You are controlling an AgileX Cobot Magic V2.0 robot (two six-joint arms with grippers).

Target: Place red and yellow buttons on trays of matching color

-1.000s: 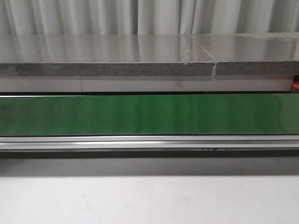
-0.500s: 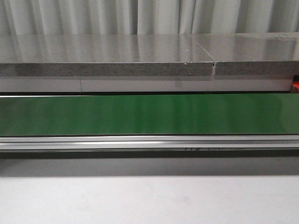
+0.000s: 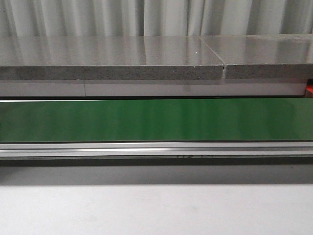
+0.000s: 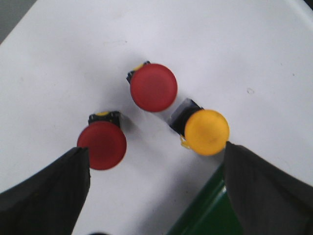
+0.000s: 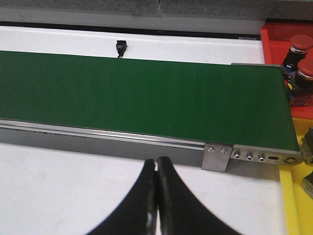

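Observation:
In the left wrist view two red buttons (image 4: 153, 87) (image 4: 101, 145) and a yellow button (image 4: 206, 132) stand on the white table. My left gripper (image 4: 155, 169) is open above them, one black finger (image 4: 49, 196) by the nearer red button, the other by the yellow one. In the right wrist view my right gripper (image 5: 156, 164) is shut on nothing over the white table in front of the green conveyor belt (image 5: 142, 95). A red tray (image 5: 286, 41) at the belt's end holds two red buttons (image 5: 299, 45). A yellow tray (image 5: 293, 200) edge shows beside it. The front view shows no gripper or button.
The green belt (image 3: 156, 120) with its aluminium rail (image 3: 156, 148) spans the front view, a grey stone slab (image 3: 112, 58) behind it. A small black part (image 5: 120, 47) lies beyond the belt. The belt's edge (image 4: 205, 215) shows under the left gripper.
Small markings on the conveyor's front edge have drifted left in the front view. Nothing else there has changed.

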